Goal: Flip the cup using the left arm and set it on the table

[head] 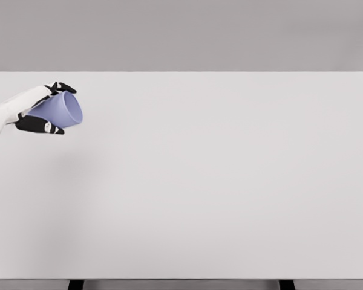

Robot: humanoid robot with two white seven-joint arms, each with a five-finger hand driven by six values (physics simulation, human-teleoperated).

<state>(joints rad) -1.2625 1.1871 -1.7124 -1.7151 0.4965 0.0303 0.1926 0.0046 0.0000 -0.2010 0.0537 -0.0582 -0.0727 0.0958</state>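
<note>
Reaching in from the picture's left edge, the white left arm ends in the left hand (41,109), whose dark fingers (43,126) are curled around a pale lilac cup (59,109). One set of fingertips lies over the top of the cup near its rim and another runs beneath it, so the cup is clamped between them. It lies tilted on its side, its wide mouth turned toward the right and slightly downward, its narrower base tucked into the palm. Whether the cup touches the surface below cannot be told. The hand and cup sit over the far left part of the white table (218,181), near its left edge and fairly close to its back edge. Rightward, the tabletop runs broad and bare to its right edge and down to its front edge.
</note>
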